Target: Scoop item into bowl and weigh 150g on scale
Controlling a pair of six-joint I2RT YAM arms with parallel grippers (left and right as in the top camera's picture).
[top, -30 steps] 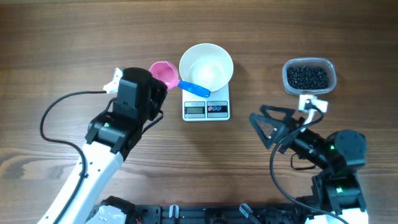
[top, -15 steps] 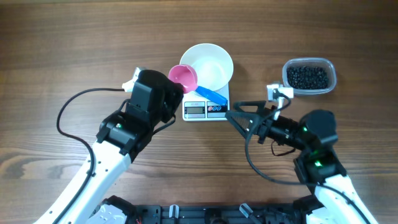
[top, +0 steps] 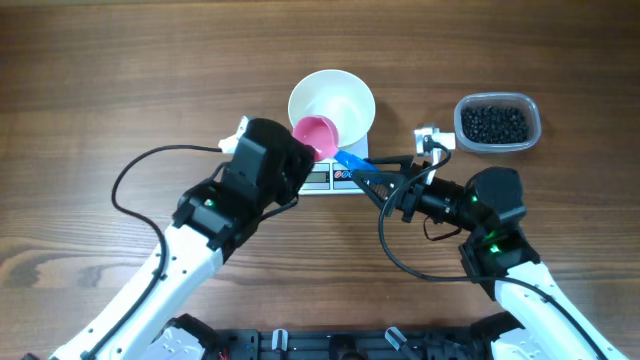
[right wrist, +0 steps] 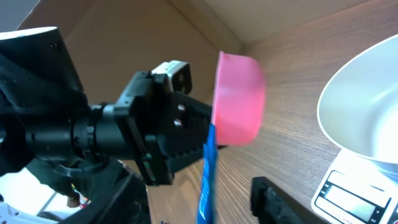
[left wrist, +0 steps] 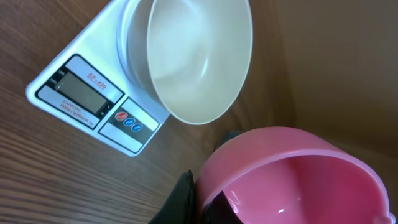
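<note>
The white bowl stands on the white scale; it looks bare inside in the left wrist view. My left gripper is shut on the rim of the pink scoop's cup, held tilted just in front of the bowl. The scoop's blue handle slants over the scale into my right gripper. In the right wrist view the handle hangs between that gripper's jaws, with a gap to the right finger, so it is open. The black pellets fill a clear tub.
The tub of pellets stands on the wooden table right of the scale, behind my right arm. Black cables loop off both arms over the near part of the table. My left arm reaches in diagonally from the lower left.
My left gripper carried the pink scoop rightward to the bowl's front edge. My right arm swung left to the scale, and its jaws narrowed around the blue handle.
</note>
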